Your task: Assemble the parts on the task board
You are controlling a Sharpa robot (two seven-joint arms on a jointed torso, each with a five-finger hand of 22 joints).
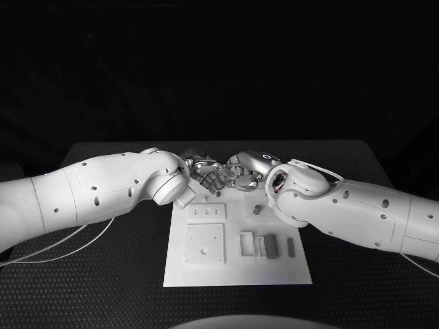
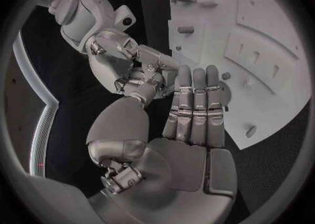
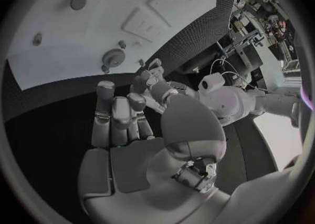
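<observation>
Both hands meet at far edge of task board (image 1: 234,274). Left hand (image 1: 208,173) fingers straight, together, holding nothing; right hand (image 1: 244,171) grasp unclear. Parts (image 1: 269,245) lie on both halves of board; approach slowly, keep hands apart.

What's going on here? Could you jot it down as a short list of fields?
Setting: black table with a white task board in the middle
Parts: small grey pieces lying or standing on the board
Left hand: above the board's far edge, fingers straight, nothing in it
Right hand: close beside the left hand, also holding nothing
Contact: neither hand touches a part
Task stage: parts not yet picked up
</observation>
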